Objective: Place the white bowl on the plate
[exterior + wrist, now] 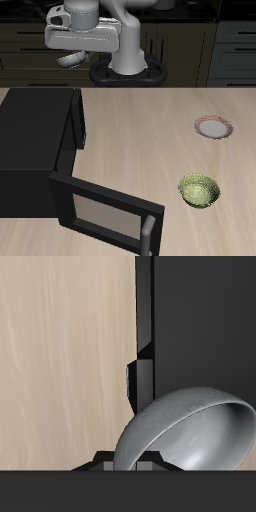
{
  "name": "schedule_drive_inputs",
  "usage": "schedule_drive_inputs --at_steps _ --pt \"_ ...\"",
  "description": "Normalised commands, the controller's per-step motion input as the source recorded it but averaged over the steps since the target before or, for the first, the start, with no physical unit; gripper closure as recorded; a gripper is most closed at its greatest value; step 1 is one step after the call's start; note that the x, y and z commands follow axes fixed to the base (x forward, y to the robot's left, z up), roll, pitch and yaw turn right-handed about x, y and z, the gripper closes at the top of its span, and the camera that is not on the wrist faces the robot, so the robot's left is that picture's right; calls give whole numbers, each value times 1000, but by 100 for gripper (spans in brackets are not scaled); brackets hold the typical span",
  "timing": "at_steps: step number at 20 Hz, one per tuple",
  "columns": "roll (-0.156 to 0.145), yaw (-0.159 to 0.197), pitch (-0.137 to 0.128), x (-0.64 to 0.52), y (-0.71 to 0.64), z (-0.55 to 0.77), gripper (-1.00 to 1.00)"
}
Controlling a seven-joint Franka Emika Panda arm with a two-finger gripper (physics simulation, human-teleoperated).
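The gripper point(70, 58), clamped on the white bowl point(190, 431), hangs high above the table's back edge. Carry it level over the table point(130, 130) to the plate point(213, 127), clear of the microwave point(40, 140), and lower centred before you release

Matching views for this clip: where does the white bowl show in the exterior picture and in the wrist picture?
Exterior view: the white bowl is a small grey shape under the raised end effector, up above the microwave.
Wrist view: large, tilted, close to the camera.
Shared landmark: the black microwave, with the wooden table beside it.
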Motion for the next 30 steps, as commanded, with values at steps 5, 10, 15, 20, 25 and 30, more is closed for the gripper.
schedule_drive_inputs --at_steps 5,10,15,20,25,30 --pt "-55 13 -43 -329 194 -51 100" --pt "-65 7 -47 -250 295 -94 100" --pt "-14 -20 -16 -267 419 -107 100" --pt "-11 -66 2 -159 382 5 100" --pt "31 12 -7 -112 373 -57 100" --pt "64 -30 28 -97 444 -85 100"
